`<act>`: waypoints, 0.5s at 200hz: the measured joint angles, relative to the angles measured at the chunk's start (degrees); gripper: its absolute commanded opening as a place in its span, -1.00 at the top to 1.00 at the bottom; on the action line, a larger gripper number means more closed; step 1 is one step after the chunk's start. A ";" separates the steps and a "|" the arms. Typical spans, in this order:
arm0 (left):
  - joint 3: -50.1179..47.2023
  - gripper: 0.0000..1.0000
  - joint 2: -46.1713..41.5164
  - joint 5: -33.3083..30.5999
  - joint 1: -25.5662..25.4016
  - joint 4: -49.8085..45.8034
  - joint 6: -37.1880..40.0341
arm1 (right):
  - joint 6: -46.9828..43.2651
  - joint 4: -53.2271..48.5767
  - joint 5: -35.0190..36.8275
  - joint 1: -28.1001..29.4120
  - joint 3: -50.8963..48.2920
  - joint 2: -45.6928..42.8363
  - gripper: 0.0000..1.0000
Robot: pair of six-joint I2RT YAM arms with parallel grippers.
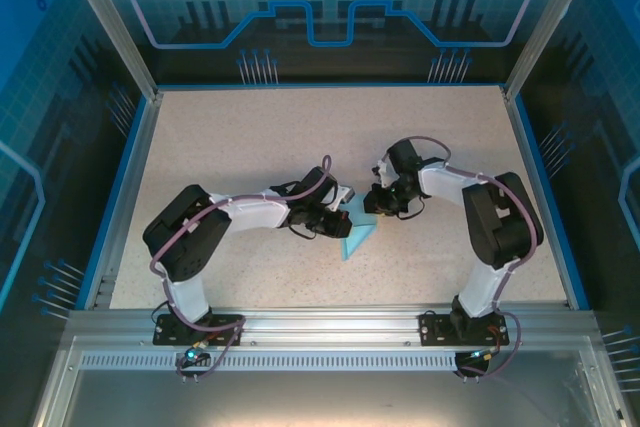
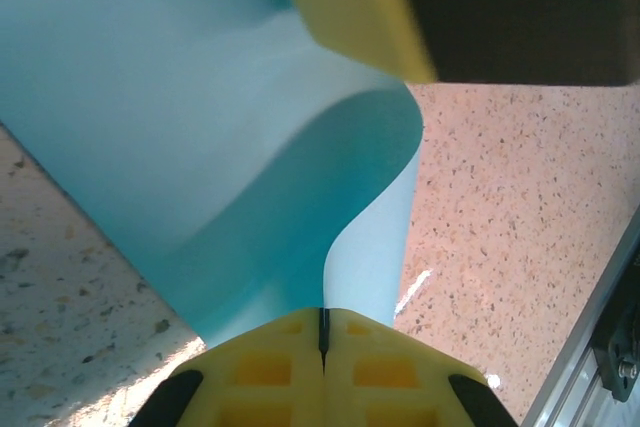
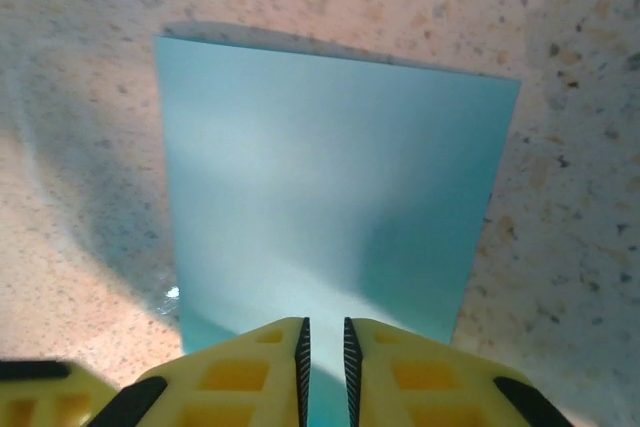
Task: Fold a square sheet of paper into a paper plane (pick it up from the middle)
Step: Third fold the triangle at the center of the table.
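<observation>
The light-blue square sheet of paper lies mid-table between the two grippers, one pointed corner towards the arm bases. My left gripper is shut on the sheet's edge. In the left wrist view its yellow jaws meet on the paper, which bows upward in an S-curve. My right gripper hangs over the sheet. In the right wrist view its jaws stand a narrow gap apart over the flat blue paper, gripping nothing. One yellow right fingertip shows above the curved paper.
The speckled beige tabletop is bounded by a blue rim. A metal rail runs along the near edge by the arm bases, and part of it shows at the left wrist view's corner.
</observation>
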 measured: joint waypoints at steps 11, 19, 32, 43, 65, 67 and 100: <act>0.00 0.88 0.39 0.00 0.15 -0.07 0.02 | 0.33 -0.20 0.55 0.00 -0.13 -2.40 0.52; 0.00 0.88 0.66 0.00 0.20 -0.17 0.02 | 0.46 -0.31 1.09 0.00 -0.26 -4.22 0.52; 0.00 0.87 0.81 0.02 0.28 -0.33 0.24 | 0.66 -0.26 1.60 0.00 -0.83 -7.02 0.54; 0.00 0.86 0.83 0.00 0.33 -0.35 0.50 | 0.94 -0.28 1.73 0.00 -1.60 -8.70 0.59; 0.00 0.86 0.83 0.02 0.48 -0.37 1.05 | 1.97 0.48 1.62 0.04 -4.57 -10.75 0.62; 0.00 0.85 0.83 0.02 0.50 -0.37 1.07 | 2.14 0.57 1.62 0.09 -4.92 -10.82 0.62; 0.59 0.84 1.09 0.04 0.68 -0.81 1.46 | 3.48 0.85 1.46 0.76 -7.21 -10.75 0.67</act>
